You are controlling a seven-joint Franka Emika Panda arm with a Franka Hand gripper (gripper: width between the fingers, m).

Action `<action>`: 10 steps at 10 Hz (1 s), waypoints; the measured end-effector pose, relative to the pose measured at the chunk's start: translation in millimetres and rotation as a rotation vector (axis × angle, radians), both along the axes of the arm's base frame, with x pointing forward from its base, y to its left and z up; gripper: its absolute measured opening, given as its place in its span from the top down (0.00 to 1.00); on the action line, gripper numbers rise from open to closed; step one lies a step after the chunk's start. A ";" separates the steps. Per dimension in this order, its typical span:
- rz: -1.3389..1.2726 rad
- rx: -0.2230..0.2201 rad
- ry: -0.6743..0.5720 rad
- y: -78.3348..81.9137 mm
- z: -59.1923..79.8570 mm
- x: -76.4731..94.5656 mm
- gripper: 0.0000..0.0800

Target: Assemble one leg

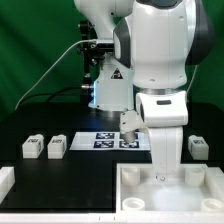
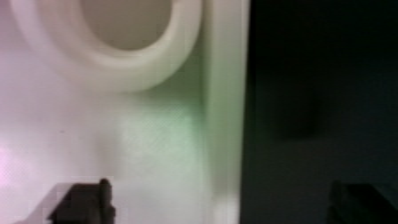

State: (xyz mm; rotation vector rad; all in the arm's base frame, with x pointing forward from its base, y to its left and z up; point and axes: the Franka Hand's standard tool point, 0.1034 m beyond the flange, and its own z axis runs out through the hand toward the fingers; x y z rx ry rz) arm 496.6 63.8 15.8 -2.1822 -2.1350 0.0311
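Exterior view: the gripper (image 1: 160, 176) hangs low over the big white panel (image 1: 190, 195) at bottom right, I'd guess to line up with a corner. It's not carrying anything. One leg (image 1: 32, 148) and its twin (image 1: 57, 146) sit parked at middle left, easy to grab.

Wrist view: the fingers (image 2: 80, 202) are spread wide with the white panel's edge between them, and a round socket (image 2: 125, 45) is close by.

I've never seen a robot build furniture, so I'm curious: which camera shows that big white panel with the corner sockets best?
The exterior view: most of the white panel shows, with raised corner sockets. The wrist view gives only a blurred close-up patch around one round socket.
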 end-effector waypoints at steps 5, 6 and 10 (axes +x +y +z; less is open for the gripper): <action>-0.001 0.000 0.000 -0.8 -0.1 0.0 0.19; -0.002 0.000 0.000 -0.9 -0.1 0.0 0.19; -0.209 -0.016 0.002 13.9 20.8 1.6 0.19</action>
